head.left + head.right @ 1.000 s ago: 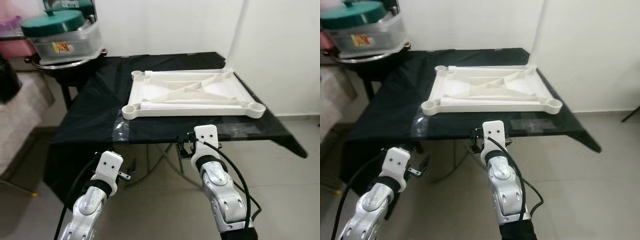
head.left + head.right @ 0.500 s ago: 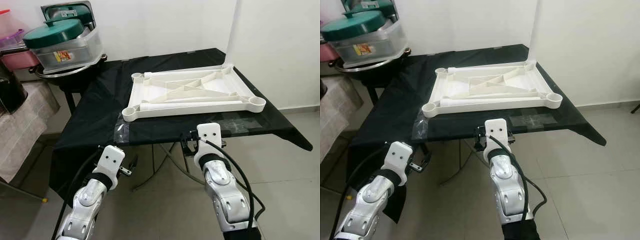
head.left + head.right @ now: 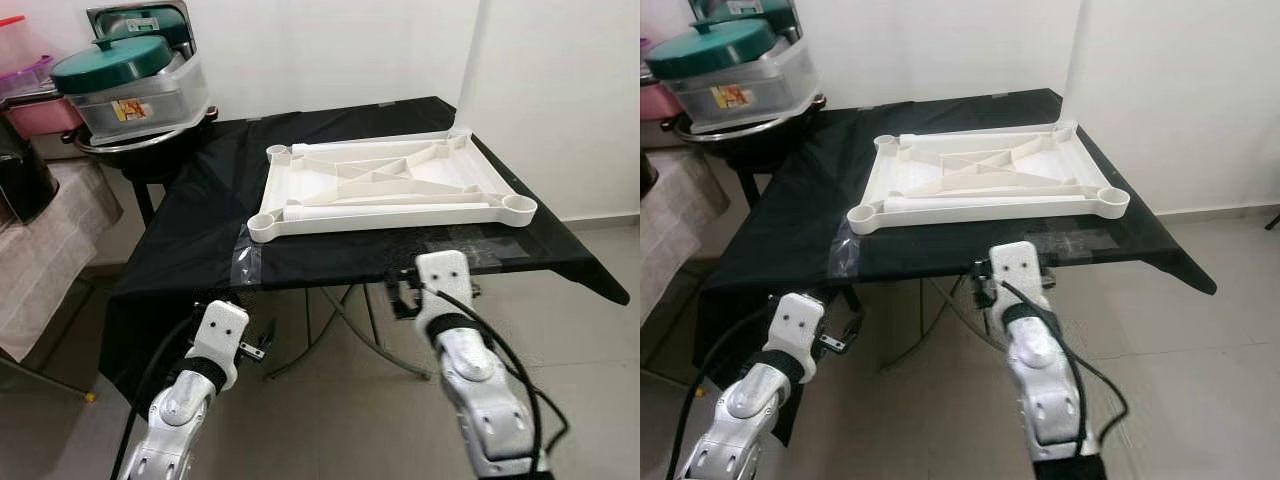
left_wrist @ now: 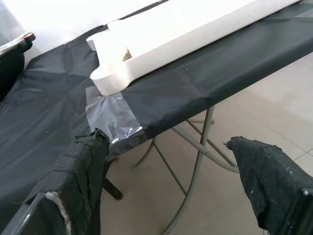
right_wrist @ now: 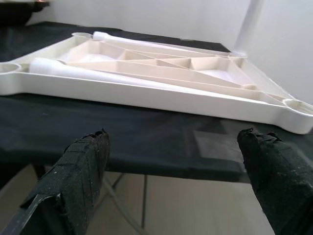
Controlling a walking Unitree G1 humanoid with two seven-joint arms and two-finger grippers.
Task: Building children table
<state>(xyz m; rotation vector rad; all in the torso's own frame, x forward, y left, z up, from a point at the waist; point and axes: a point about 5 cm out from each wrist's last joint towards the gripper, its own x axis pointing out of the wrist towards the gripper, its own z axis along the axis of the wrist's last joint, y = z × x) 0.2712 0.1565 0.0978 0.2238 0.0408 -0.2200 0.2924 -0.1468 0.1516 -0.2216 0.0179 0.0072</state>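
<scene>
Lying upside down on a black-covered table [image 3: 200, 215] is one white tabletop [image 3: 385, 185], ribs and cross braces facing up. Its long axis runs left to right across the table, and four round leg sockets can be counted, one at each corner. One white tube, probably a leg [image 3: 385, 207], is laid along the tabletop's near edge, parallel to that axis. Two clear tape patches [image 3: 243, 265] are stuck on the cloth near the front edge.

The left gripper [image 4: 166, 161] is held low, below the table's front left edge, fingers spread wide with nothing between them. The right gripper [image 5: 173, 152] is held just in front of the front edge, facing the tabletop, also wide apart and empty.

One green-lidded container [image 3: 130, 85] is seen at the far left; its label [image 3: 127, 110] is too small to be read.
</scene>
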